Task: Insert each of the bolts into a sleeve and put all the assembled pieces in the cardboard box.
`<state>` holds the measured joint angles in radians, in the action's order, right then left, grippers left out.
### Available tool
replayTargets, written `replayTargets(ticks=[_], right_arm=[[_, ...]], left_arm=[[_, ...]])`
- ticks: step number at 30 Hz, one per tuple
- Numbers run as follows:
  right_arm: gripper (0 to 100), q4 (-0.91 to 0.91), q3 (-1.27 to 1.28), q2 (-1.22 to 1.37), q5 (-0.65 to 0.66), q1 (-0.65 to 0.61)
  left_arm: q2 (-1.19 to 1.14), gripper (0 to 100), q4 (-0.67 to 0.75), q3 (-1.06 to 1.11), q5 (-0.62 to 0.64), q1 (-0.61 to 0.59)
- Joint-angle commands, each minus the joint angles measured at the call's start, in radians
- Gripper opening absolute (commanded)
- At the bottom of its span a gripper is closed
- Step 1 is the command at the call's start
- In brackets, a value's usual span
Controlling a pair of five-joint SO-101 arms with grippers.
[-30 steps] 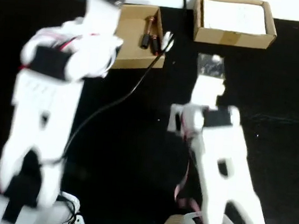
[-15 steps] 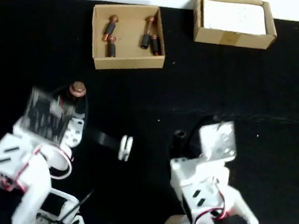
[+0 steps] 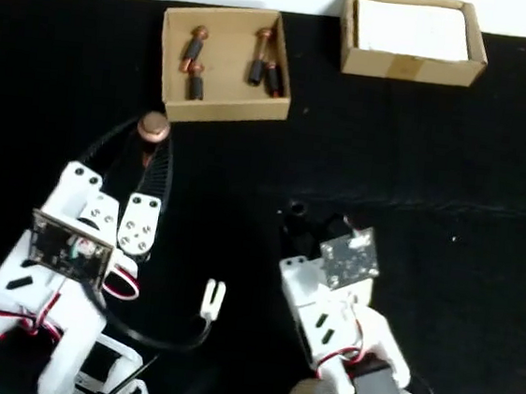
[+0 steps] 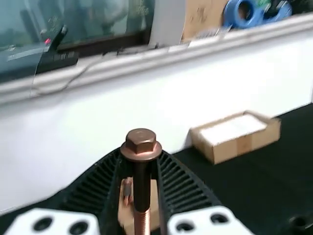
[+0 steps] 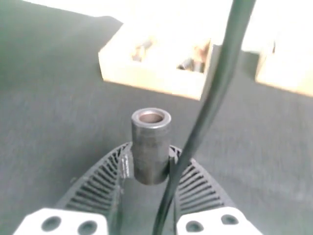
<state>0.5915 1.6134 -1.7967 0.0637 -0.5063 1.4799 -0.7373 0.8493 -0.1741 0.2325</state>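
My left gripper [image 4: 141, 161] is shut on a copper bolt [image 4: 141, 169], held upright with its hex head on top; from above the bolt [image 3: 152, 131] shows at the tips of the left arm, just in front of the cardboard box [image 3: 176, 61]. That box holds several assembled bolt-and-sleeve pieces [image 3: 263, 61]. My right gripper [image 5: 149, 161] is shut on a dark sleeve [image 5: 150, 146], standing upright with its bore facing up. From above the sleeve [image 3: 295, 221] sits at the tip of the right arm near the table's middle.
A second cardboard box [image 3: 410, 67] with a white sheet inside stands at the back right. A black cable [image 5: 210, 107] crosses in front of the right wrist camera. A white cable clip [image 3: 212, 300] lies between the two arms. The table cover is black.
The left arm has pulled back from the boxes toward the front of the table. The left one now holds a bolt up, and the right one holds a sleeve.
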Motion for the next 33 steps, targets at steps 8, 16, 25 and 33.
replayTargets(ticks=[8,16,25,33], right_arm=[[0.7,-0.101,0.125,-0.002,-0.130,-0.139],[0.7,-0.101,0.150,-0.002,-0.129,-0.139],[0.7,-0.102,0.147,-0.004,-0.132,-0.142],[0.7,-0.240,0.150,-0.004,-0.133,-0.143]], left_arm=[[-0.260,1,0.029,-0.360,0.201,0.107],[-0.248,1,0.026,-0.367,0.345,0.107],[-0.255,1,0.043,-0.211,0.503,0.139],[-0.259,1,0.144,-0.085,0.502,0.289]])
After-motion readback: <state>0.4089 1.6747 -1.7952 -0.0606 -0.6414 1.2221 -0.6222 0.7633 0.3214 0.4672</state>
